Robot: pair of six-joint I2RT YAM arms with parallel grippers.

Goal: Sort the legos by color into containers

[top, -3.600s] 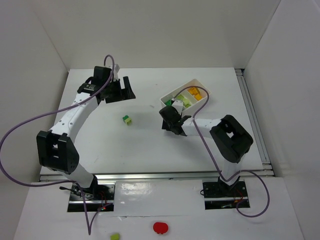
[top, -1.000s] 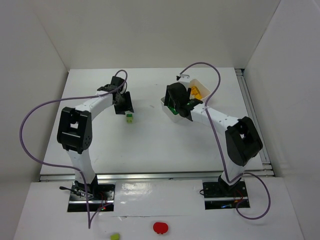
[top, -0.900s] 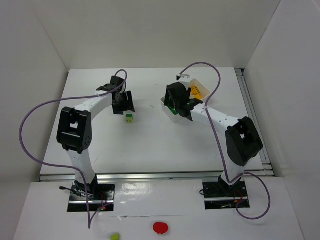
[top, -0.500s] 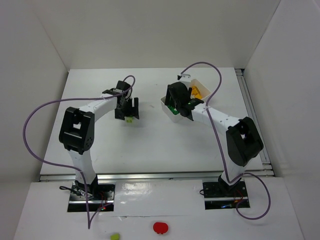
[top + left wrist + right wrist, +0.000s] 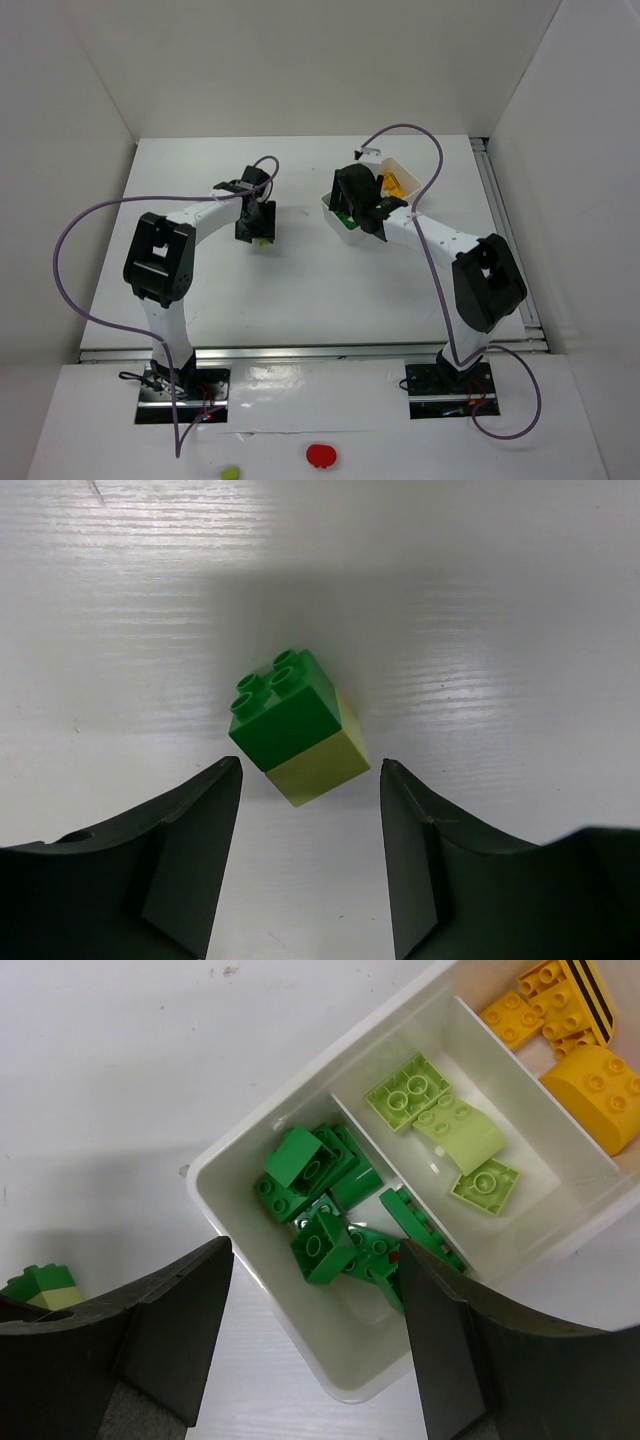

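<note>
Two arms reach out over the white desk [image 5: 300, 290], the left arm [image 5: 160, 265] bent in toward the middle and the right arm [image 5: 478, 280] reaching in from the right. There sits the white tray [image 5: 265, 1285], its three compartments holding dark green legos [image 5: 320, 1245], lime legos [image 5: 440, 1120] and orange-yellow legos [image 5: 560, 1055], one colour each. The right end effector [image 5: 315, 1248] hovers above the green end, fingers apart and gripping nothing. The left end effector [image 5: 255, 222] hangs low, fingers spread either side of a stacked pair on the desk, a dark green brick [image 5: 285, 715] on a pale lime brick [image 5: 322, 767], touching neither finger.
</note>
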